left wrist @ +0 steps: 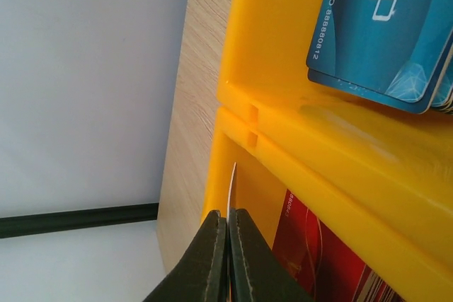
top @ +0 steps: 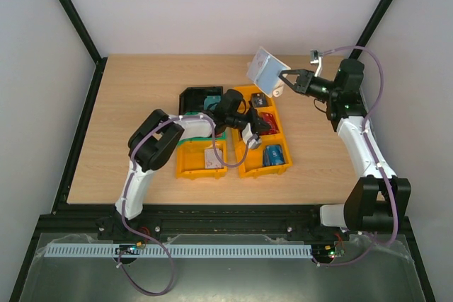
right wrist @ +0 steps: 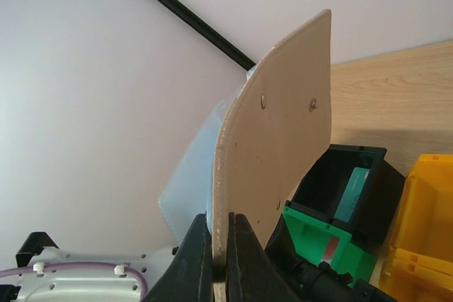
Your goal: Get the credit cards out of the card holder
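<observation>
Card holder is held aloft in the upper centre of the top view, clamped by its edge in the closed right pincer. A thin white credit card is gripped edge-on by the left pincer above an orange bin

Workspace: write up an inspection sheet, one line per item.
Surface: wooden table, light grain.
Job's things: card holder raised off the table; blue card and red card in the orange divided bin.
Clutter: second orange bin; black bin holding a teal card; green bin.
End effectors: left end effector shut on a thin white card; right end effector shut on the card holder.
Cables: purple cables loop along both arms.
Surroundings: white walls, black frame posts.
</observation>
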